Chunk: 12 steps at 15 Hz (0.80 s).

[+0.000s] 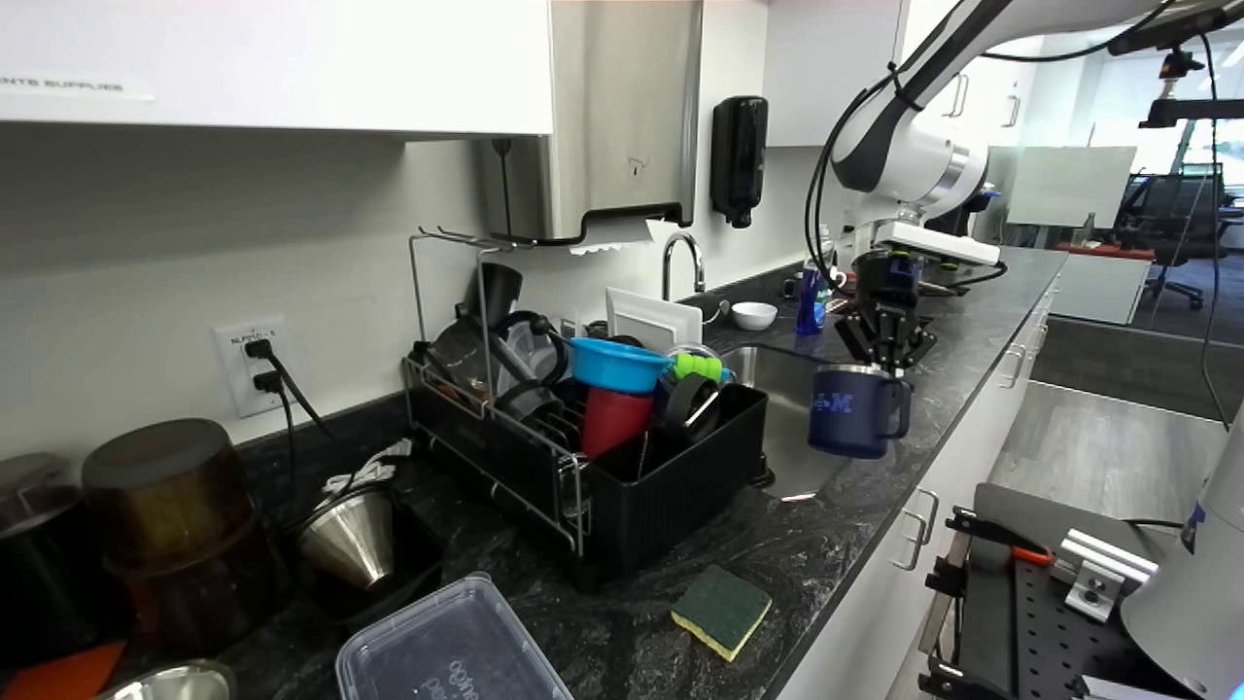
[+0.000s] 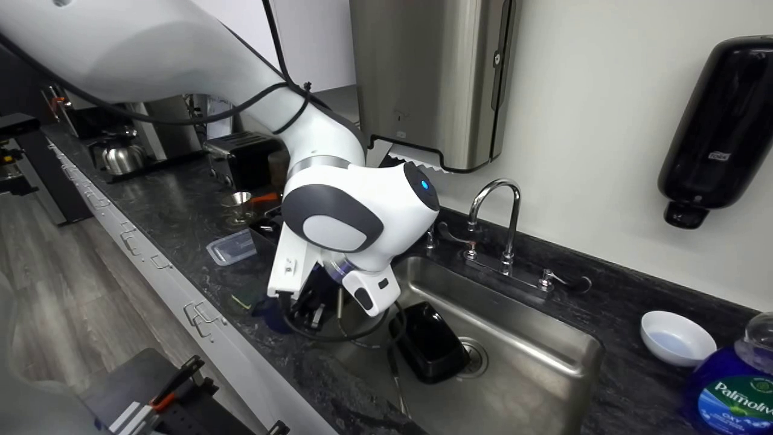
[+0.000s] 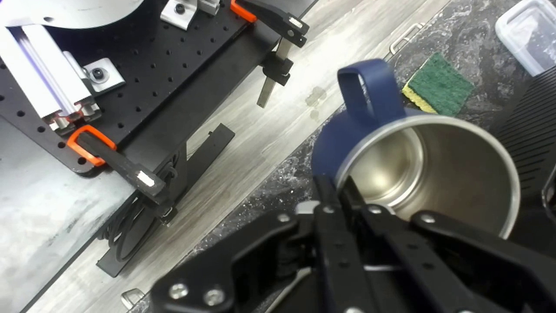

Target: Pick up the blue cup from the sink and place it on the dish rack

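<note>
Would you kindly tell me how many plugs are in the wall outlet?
2: in an exterior view, an upper plug and a lower plug, both in the wall outlet.

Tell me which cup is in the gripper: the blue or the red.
The blue cup, its rim pinched by the gripper; the red cup sits apart from it in the dish rack.

The 1-handled blue cup (image 1: 844, 413) hangs mouth-up near the dish rack (image 1: 486, 452).
</note>
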Each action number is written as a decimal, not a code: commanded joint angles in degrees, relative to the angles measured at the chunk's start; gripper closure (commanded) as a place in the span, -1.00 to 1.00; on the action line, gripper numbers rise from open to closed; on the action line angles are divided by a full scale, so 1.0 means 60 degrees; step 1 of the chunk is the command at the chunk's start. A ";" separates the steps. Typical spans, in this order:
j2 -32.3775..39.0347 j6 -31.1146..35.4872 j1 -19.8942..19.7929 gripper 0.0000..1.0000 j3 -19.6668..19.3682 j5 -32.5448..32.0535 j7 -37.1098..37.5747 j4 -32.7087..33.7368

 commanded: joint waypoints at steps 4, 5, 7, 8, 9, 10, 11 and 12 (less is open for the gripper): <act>0.0009 0.0042 0.0010 0.87 -0.0021 -0.0027 0.0003 0.0005; 0.0010 0.0047 0.0010 0.87 -0.0021 -0.0030 0.0003 0.0006; 0.0011 0.0052 0.0010 0.87 -0.0021 -0.0030 0.0003 0.0006; 0.0011 0.0054 0.0010 0.87 -0.0021 -0.0030 0.0003 0.0005; 0.0012 0.0055 0.0010 0.87 -0.0021 -0.0030 0.0003 0.0006; 0.0011 0.0057 0.0010 0.87 -0.0021 -0.0030 0.0003 0.0006; 0.0011 0.0057 0.0010 0.87 -0.0021 -0.0030 0.0003 0.0006; 0.0012 0.0058 0.0010 0.87 -0.0021 -0.0030 0.0003 0.0006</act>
